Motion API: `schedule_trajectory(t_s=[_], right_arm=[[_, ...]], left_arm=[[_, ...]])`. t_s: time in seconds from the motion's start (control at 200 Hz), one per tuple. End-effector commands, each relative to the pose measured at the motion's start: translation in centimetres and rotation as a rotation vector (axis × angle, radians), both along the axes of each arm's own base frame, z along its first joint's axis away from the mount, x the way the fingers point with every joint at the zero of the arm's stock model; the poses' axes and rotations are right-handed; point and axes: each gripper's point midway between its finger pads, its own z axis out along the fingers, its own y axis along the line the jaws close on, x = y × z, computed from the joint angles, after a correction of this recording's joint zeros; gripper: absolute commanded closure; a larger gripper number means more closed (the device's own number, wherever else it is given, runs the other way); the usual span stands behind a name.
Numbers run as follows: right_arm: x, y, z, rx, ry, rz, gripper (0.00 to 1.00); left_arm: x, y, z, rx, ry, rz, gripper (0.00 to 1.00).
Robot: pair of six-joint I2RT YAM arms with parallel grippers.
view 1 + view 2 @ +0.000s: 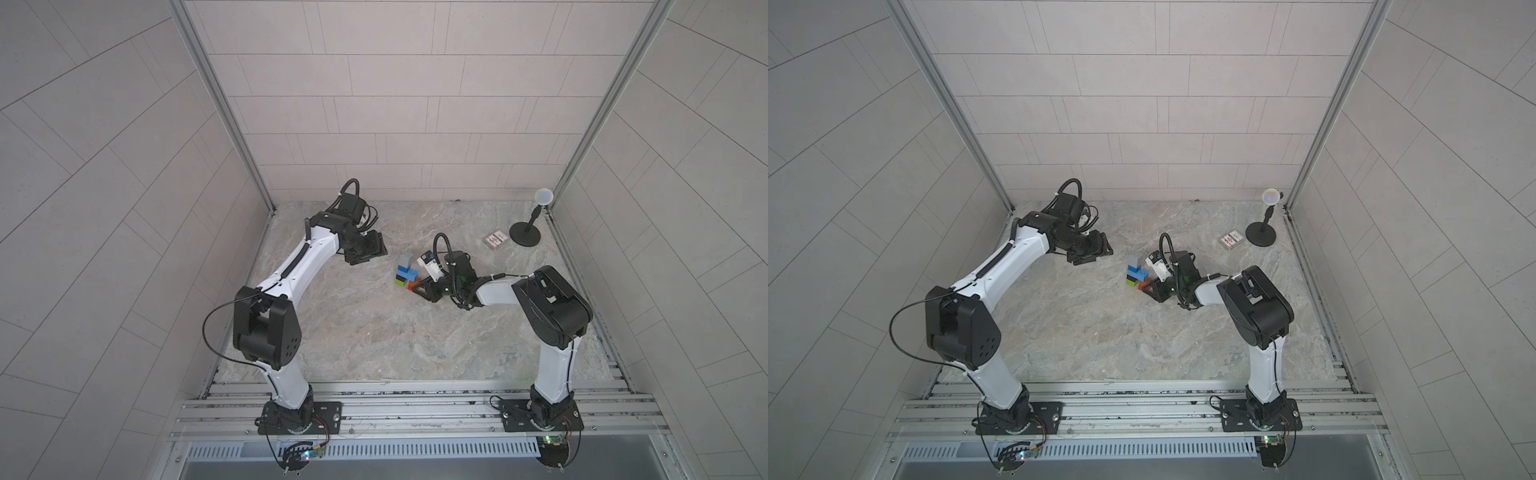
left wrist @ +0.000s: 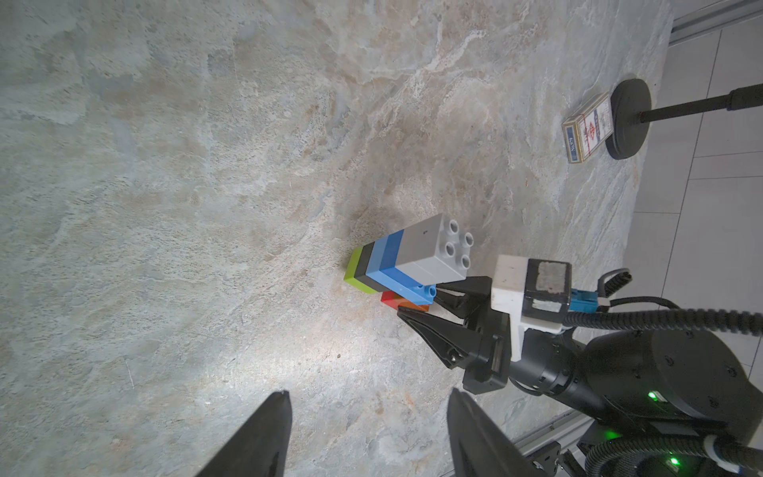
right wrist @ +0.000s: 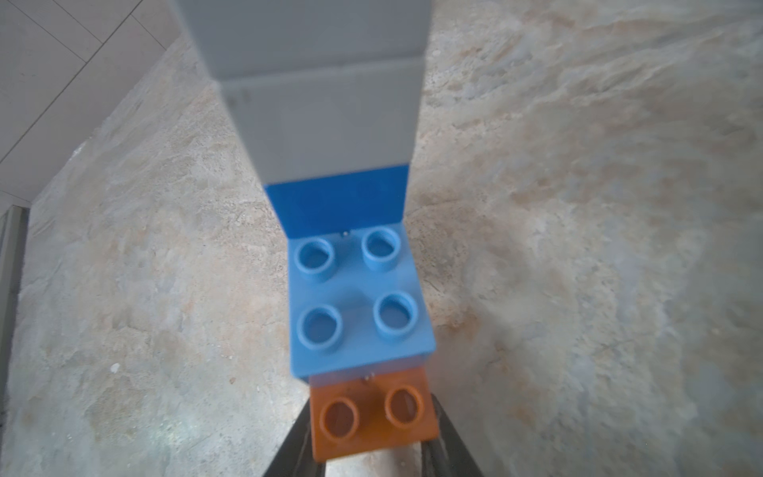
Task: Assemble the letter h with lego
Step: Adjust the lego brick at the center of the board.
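Observation:
The lego column [image 1: 405,272] [image 1: 1136,270] stands mid-table: two grey bricks [image 2: 429,247] on top, then blue [image 2: 392,256], a longer light blue brick [image 2: 396,281], black [image 2: 365,268] and lime [image 2: 355,268]. Under the light blue overhang [image 3: 359,297] sit a red brick [image 2: 388,298] and an orange brick [image 3: 371,425], which sticks out towards my right gripper. My right gripper [image 3: 371,413] [image 1: 419,286] is low at the table, with its fingers pressed against both sides of the orange brick. My left gripper [image 2: 369,394] [image 1: 368,249] hovers open and empty, left of the column.
A flat red-and-white patterned box [image 1: 496,240] [image 2: 586,128] lies at the back right beside a black round-based stand [image 1: 525,235]. Tiled walls close in three sides. Aluminium rails [image 1: 415,399] run along the front edge.

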Motion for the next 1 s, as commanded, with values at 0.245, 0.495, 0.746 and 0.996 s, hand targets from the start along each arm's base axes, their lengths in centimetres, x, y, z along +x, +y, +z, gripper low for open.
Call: schedule_trajectory(t_s=[0.245, 0.495, 0.746, 0.996], right_arm=[[-2.7, 2.8, 2.0, 0.226, 0.412, 0.071, 0.82], [-6.3, 3.1, 0.0, 0.231, 0.772, 0.119, 0.81], [-7.4, 2.5, -0.5, 0.245, 0.865, 0.123, 0.62], [-5.1, -0.9, -2.3, 0.163, 0.86, -0.03, 0.29]], left_arm=[[0.3, 1.3, -0.4, -0.019, 0.026, 0.056, 0.33], [1.0, 3.9, -0.7, 0.016, 0.026, 0.146, 0.33], [1.2, 4.5, -0.8, 0.014, 0.027, 0.166, 0.33], [1.2, 4.4, -1.0, 0.006, 0.034, 0.166, 0.33]])
